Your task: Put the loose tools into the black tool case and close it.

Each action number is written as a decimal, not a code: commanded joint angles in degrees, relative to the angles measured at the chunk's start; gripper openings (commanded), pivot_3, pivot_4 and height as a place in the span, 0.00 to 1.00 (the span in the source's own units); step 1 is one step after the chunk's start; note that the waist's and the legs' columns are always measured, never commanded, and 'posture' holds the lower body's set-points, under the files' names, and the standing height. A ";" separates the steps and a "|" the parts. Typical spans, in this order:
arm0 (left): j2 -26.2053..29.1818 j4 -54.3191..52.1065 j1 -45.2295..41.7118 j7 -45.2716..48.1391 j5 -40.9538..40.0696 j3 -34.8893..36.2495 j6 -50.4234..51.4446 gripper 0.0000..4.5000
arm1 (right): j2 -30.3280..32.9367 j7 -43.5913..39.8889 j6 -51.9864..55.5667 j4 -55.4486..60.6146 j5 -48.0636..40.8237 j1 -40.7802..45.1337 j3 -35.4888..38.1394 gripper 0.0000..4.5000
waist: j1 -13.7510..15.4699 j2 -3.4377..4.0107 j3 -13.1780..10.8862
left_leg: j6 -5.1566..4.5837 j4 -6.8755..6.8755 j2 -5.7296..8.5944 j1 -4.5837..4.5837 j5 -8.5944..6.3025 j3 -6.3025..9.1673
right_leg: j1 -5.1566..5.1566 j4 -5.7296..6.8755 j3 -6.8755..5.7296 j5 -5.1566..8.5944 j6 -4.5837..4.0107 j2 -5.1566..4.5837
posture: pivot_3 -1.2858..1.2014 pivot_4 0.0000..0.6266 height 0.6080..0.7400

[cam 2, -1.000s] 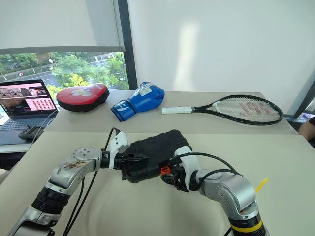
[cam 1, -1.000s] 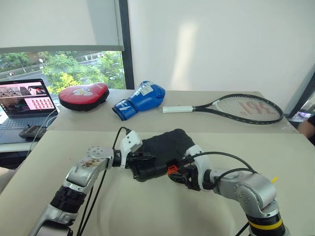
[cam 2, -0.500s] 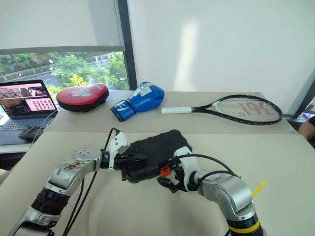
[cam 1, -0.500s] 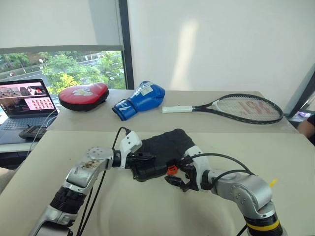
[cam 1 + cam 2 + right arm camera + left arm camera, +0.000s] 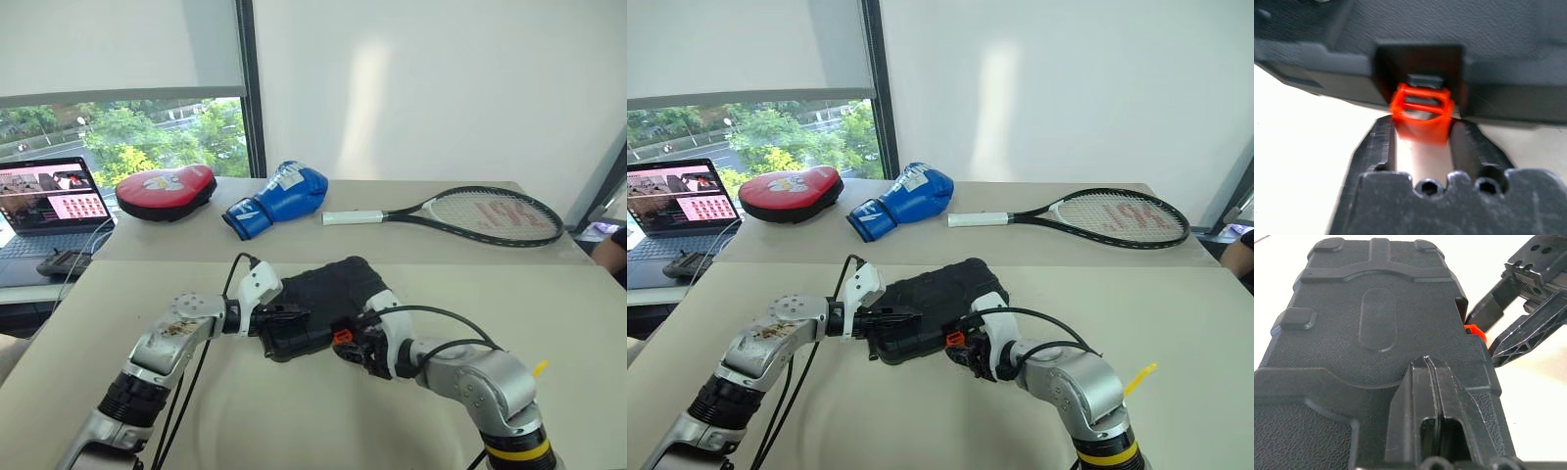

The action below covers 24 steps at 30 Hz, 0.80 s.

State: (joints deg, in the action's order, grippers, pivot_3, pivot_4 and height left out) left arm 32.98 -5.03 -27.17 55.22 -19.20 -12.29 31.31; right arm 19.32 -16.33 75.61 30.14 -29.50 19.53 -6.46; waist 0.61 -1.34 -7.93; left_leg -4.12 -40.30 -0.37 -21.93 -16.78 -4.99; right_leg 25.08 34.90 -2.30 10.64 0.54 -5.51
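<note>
Black tool case (image 5: pixel 318 304) lies closed near the middle of the front desk (image 5: pixel 490 294), between the two arms; the left tool (image 5: pixel 284 315), fingers pressed together, rests on the case's lid. The right tool (image 5: pixel 1422 142) has its fingers on either side of the small orange latch (image 5: pixel 1421 111) at the case's front edge; whether they pinch it cannot be told.
</note>
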 commanded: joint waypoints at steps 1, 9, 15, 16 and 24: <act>0.94 1.97 2.61 -0.35 2.41 -3.06 3.88 0.00 | -0.15 -0.06 -1.72 2.35 -0.24 0.90 1.99 0.26 | -0.02 0.00 0.00 | 0.00 0.00 0.00 0.00 0.00 0.00 | 0.00 0.00 0.00 0.00 0.00 -0.01 | 0.52 0.24 1.00; 0.76 1.78 2.76 -0.77 2.34 -3.33 4.16 0.00 | -0.33 -1.15 -0.24 6.59 -3.12 1.71 4.12 0.26 | 0.01 0.02 -0.02 | 0.00 0.02 -0.02 -0.12 0.00 0.00 | 0.11 0.00 -0.01 0.00 0.00 0.01 | 0.52 0.24 1.00; 0.66 1.52 2.91 -0.93 2.31 -3.41 4.38 0.00 | 1.36 0.70 2.84 7.86 -1.19 3.19 3.59 0.26 | 0.07 0.04 -0.03 | 0.00 0.05 -0.01 -0.18 0.00 0.00 | 0.17 -0.03 -0.01 0.00 0.04 -0.01 | 0.52 0.24 1.00; 0.62 1.48 2.91 -0.91 2.32 -3.50 4.40 0.00 | 2.02 1.29 3.42 7.88 -0.40 4.07 2.48 0.26 | 0.07 0.04 -0.04 | 0.00 0.07 0.00 -0.19 0.00 0.00 | 0.16 -0.05 -0.01 0.00 0.05 -0.01 | 0.52 0.24 1.00; 0.35 1.15 2.69 -0.82 2.37 -4.00 4.93 0.00 | 2.10 3.03 2.18 5.80 2.33 6.48 -3.10 0.26 | -0.03 0.04 -0.04 | 0.00 0.07 0.01 -0.17 0.00 0.00 | 0.16 -0.05 -0.02 0.03 0.01 -0.02 | 0.52 0.24 1.00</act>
State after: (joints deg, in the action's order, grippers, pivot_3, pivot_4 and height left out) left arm 33.17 -6.73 -26.89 54.47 -19.20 -12.31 32.74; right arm 21.51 -13.66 81.55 33.73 -28.27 23.56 -9.96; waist 0.59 -1.30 -7.97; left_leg -4.12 -40.23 -0.36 -22.08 -16.77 -4.99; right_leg 25.23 34.86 -2.32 10.68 0.54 -5.53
